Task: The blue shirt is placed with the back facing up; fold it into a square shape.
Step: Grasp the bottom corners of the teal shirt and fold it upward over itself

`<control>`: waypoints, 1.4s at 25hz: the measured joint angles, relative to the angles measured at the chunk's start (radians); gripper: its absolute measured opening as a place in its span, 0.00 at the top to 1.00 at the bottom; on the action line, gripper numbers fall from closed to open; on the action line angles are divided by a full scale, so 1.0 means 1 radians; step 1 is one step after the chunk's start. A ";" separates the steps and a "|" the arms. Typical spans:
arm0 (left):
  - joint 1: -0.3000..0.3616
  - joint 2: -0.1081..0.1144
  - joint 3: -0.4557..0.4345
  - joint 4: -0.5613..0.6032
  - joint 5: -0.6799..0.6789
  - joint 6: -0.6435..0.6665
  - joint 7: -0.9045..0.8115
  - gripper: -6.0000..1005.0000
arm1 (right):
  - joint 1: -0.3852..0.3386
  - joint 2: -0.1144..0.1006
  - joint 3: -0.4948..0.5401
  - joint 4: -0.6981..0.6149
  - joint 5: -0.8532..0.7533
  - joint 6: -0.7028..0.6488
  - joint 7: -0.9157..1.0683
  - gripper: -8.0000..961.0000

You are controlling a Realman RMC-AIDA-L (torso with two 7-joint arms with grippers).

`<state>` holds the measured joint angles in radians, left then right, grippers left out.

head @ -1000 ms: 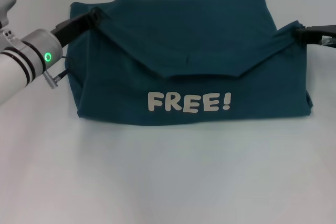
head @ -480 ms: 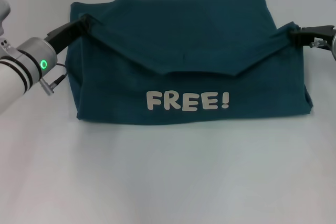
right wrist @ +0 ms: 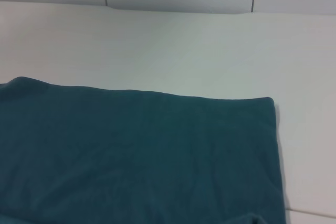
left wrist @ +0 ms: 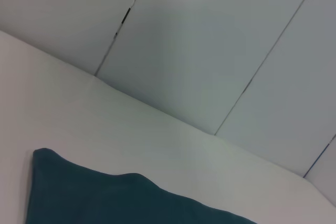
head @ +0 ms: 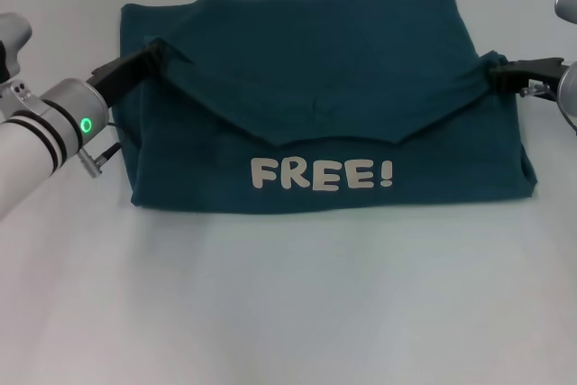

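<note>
Left hand (head: 149,50) pinches a bunched corner of the blue shirt (head: 361,60) at the garment's left edge; right hand (head: 501,72) pinches the matching corner at the right edge, fabric gathered into a small peak at each grip. Shirt lies on the white tabletop (head: 288,304), centred before the robot, already reduced to a broad rectangle. Between the two held corners a flap is draped, its free hem sagging to a shallow V just above the white "FREE!" lettering (head: 322,174); so the shirt carries a print and this face is turned up on the near layer. Left wrist view shows only a far corner of teal cloth (left wrist: 79,192) against tabletop and wall panels; right wrist view shows the flat far panel (right wrist: 136,150) with a straight far edge. Judgement: sleeve and side folds appear done, and a lengthwise fold is in progress, with the flap neither laid flat nor released. Left to do, as I read it: set the flap down evenly, let go, and possibly one more fold, since the outline is wider than deep, not yet square. Near right corner bulges slightly.
</note>
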<state>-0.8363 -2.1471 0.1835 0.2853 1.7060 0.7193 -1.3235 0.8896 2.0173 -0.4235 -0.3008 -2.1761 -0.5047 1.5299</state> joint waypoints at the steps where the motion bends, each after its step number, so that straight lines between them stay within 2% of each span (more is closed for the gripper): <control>1: 0.000 0.000 0.001 0.000 0.000 0.000 0.003 0.86 | 0.000 0.000 0.000 0.001 0.002 0.003 0.000 0.90; 13: 0.008 -0.002 -0.004 0.006 0.001 0.000 0.017 0.85 | -0.008 0.004 -0.013 -0.012 0.006 0.011 -0.014 0.87; 18: 0.026 0.000 -0.007 0.026 -0.014 0.005 0.008 0.67 | -0.011 0.005 -0.013 -0.036 0.006 0.011 -0.014 0.68; 24: 0.066 0.002 0.011 0.076 -0.024 0.045 -0.026 0.52 | -0.029 0.001 -0.012 -0.074 0.005 -0.050 0.035 0.39; 26: 0.091 0.005 0.036 0.096 -0.022 0.081 -0.057 0.48 | -0.044 -0.005 -0.013 -0.094 0.005 -0.110 0.072 0.36; 29: 0.147 0.007 0.118 0.152 -0.020 0.143 -0.116 0.40 | -0.081 -0.016 -0.016 -0.141 0.003 -0.237 0.160 0.32; 32: 0.202 0.003 0.213 0.217 -0.014 0.187 -0.164 0.21 | -0.146 -0.025 -0.043 -0.221 -0.001 -0.395 0.277 0.30; 35: 0.260 -0.001 0.283 0.275 -0.011 0.238 -0.209 0.20 | -0.177 -0.028 -0.078 -0.262 -0.002 -0.448 0.332 0.30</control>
<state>-0.5760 -2.1483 0.4661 0.5604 1.6952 0.9573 -1.5324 0.7123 1.9894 -0.5016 -0.5632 -2.1776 -0.9528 1.8616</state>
